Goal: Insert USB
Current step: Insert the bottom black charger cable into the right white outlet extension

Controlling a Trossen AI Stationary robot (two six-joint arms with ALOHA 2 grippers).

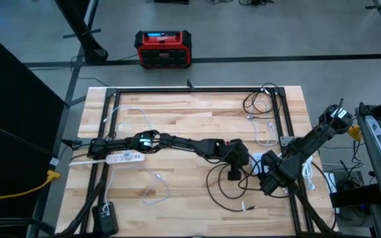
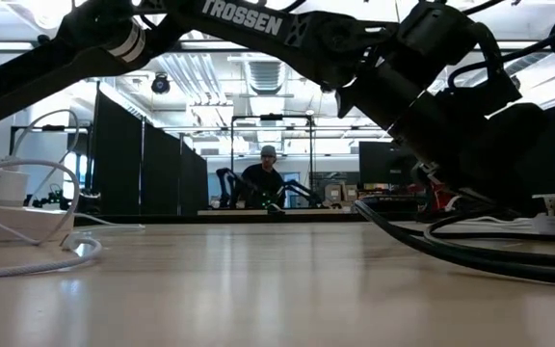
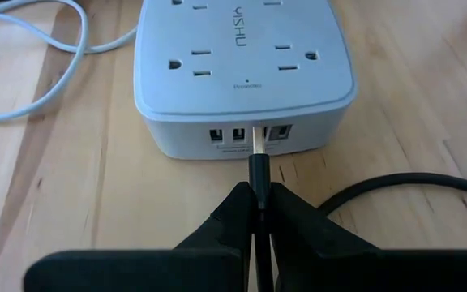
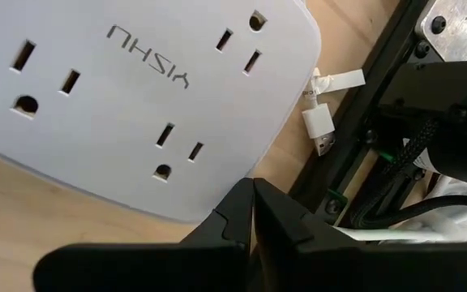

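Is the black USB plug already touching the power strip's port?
No, the left hand holds the USB plug with its metal tip in front of the power strip.

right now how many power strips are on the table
2. Left power strip beside the left arm's base; right power strip at the table's right, left tool holding a plug at it.

Red and black box [image 1: 163, 48]: sitting on the floor beyond the table's far edge, at about 12 o'clock.

Coiled dark cable [image 1: 260, 100]: lying on the wooden table [image 1: 197, 119] toward 1 o'clock.

Loose white cable [image 1: 156, 184]: trailing across the boards toward 7 o'clock.

Person [image 2: 267, 173]: sitting far back in the room, behind another table.
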